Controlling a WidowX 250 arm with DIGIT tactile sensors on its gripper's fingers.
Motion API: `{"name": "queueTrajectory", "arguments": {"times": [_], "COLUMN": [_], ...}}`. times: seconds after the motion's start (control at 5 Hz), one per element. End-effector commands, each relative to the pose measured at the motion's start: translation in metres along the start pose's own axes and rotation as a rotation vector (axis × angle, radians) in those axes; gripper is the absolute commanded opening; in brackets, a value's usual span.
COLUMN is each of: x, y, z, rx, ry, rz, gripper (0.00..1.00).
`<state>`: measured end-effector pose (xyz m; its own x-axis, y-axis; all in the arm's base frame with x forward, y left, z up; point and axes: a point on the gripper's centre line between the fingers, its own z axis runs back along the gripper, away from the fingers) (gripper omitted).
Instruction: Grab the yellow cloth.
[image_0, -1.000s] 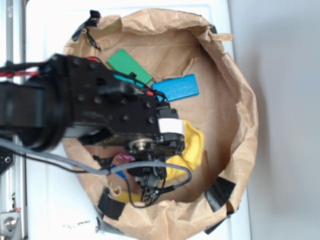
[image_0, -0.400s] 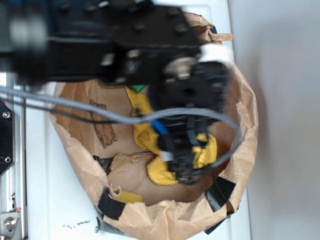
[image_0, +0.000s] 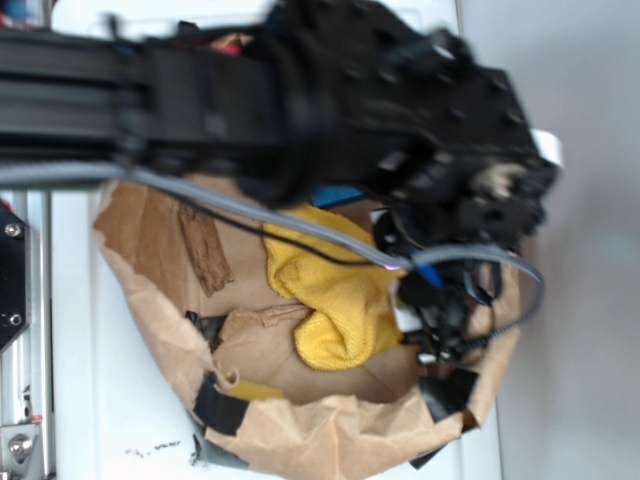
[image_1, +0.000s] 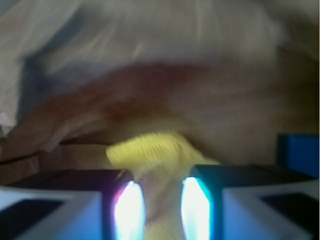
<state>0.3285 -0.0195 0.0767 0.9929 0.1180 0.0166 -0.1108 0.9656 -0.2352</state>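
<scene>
Wrist view, blurred: two tool fingers (image_1: 129, 207) at bottom of frame, jaws apart with the yellow cloth (image_1: 152, 157) visible in the open gap between them, so the tool (image_1: 162, 205) is not clamped on the cloth. Cloth bunches up just above the fingertips at center. Blue block (image_1: 300, 155) at right edge, behind the right finger. Crumpled brown paper bag wall (image_1: 150, 60) fills the upper frame.

Exterior view: black arm (image_0: 330, 100) crosses the top of frame from left, motion-blurred, tool (image_0: 440, 335) at lower right inside the bag. Yellow cloth (image_0: 335, 290) lies rumpled at center of the paper bag (image_0: 150, 290), its right edge reaching the tool. Grey cable (image_0: 250, 210) runs across the cloth. Black tape patches (image_0: 215, 405) on the bag rim at bottom. Bag sits on white bench (image_0: 90, 400).
</scene>
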Motion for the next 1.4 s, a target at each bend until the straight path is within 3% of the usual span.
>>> {"name": "queueTrajectory", "arguments": {"times": [0.0,0.2,0.6,0.8,1.0,1.2], "x": [0.007,0.004,0.01,0.022,-0.029,-0.05], "y": [-0.02,-0.018,-0.017,-0.024,-0.02,-0.019], "z": [-0.018,-0.02,-0.022,-0.006,0.045,0.08], "rx": [-0.02,-0.017,-0.046,-0.084,-0.134,-0.178], "ry": [0.062,0.081,0.061,-0.032,-0.165,-0.272], "rz": [-0.113,-0.155,-0.243,-0.256,-0.208,-0.142], "gripper": [1.0,1.0,1.0,1.0,1.0,1.0]}}
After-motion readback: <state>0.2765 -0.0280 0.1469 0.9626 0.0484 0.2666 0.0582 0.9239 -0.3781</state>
